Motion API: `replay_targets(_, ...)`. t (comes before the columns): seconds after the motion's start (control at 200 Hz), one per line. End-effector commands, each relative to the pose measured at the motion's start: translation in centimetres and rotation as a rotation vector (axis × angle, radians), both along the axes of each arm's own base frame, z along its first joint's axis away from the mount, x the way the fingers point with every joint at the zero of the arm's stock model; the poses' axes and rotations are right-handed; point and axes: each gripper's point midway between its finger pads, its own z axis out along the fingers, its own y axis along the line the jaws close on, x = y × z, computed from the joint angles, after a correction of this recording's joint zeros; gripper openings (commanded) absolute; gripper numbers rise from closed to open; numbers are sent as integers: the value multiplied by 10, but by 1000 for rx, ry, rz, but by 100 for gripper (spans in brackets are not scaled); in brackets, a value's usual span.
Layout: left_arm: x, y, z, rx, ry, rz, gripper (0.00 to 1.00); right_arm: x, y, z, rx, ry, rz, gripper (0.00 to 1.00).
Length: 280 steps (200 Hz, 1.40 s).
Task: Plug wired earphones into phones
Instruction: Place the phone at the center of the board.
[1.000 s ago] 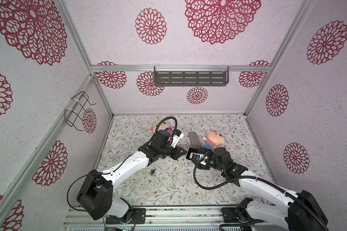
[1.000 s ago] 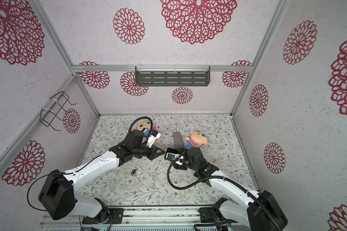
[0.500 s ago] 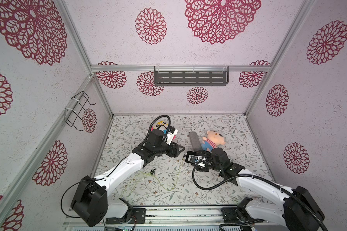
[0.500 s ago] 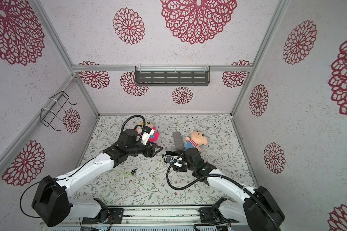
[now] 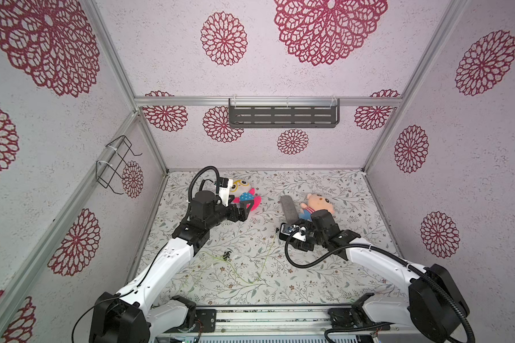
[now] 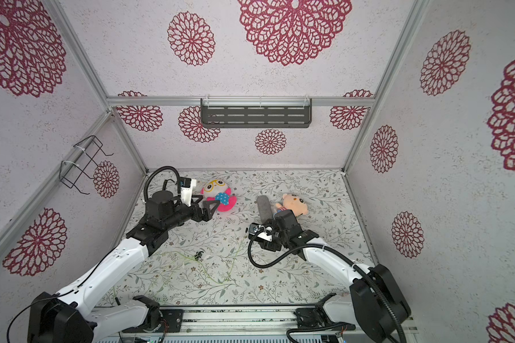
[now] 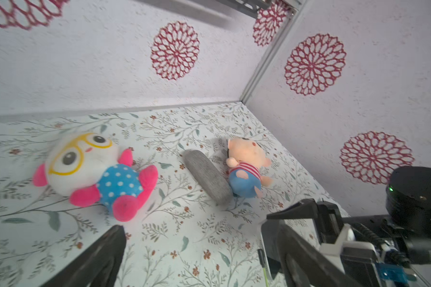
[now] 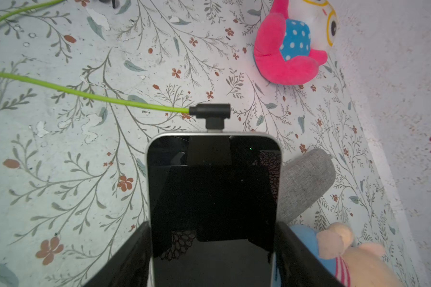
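1. right jaws: pressed against the two long edges of the phone (image 8: 213, 193), pinching it with its dark glossy screen facing the wrist camera (pale rim, rounded corners). The phone's free end sits just beside the near end of the grey pad (image 8: 306, 181).
2. plug (image 8: 210, 113): black, L-shaped, seated in the middle of the phone's free end edge, near the grey pad.
3. cable (image 8: 85, 93): thin, yellow-green. It leaves the plug heading away from the grey pad and lies in loose curves on the worktop (image 5: 339, 193).
4. earbuds (image 5: 227, 254) (image 6: 198, 254): small, black and white, on the worktop well apart from the grey pad, toward the left arm (image 5: 167, 261) (seen in both top views).
5. left jaws: spread wide over the worktop, apart from the grey pad on its left-arm side, tips held high, clear of the pink plush (image 5: 246, 196).
6. pink plush: white face, yellow glasses, blue dotted belly. It lies on its back near the grey pad, on the same side as the left jaws.
7. peach doll (image 5: 317, 203): striped top, blue trousers (face turned up). It lies right against the grey pad's opposite side.
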Motion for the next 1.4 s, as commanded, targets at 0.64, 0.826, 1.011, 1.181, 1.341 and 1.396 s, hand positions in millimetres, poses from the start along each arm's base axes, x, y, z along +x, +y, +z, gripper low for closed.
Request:
replay_targets(0.64,19,47,-19,163,-58,168,98,-13,-13,-60,-204,332,85,64)
replay_targets(0.826,20,57,-25,198,-58,202,98,-17,-20,-76,-249,397,90,67)
replay_targets(1.011,25,72,-29,191,-50,246,98,-17,-24,-86,-261,435,83,75)
replay_targets(1.181,33,88,-36,180,-20,293,98,-17,-25,-96,-282,461,80,89)
replay_targets(1.341,38,105,-40,195,-8,350,98,-16,-24,-98,-271,461,75,99)
replay_targets(1.396,38,113,-39,202,-15,385,98,-11,-22,-93,-251,433,56,99)
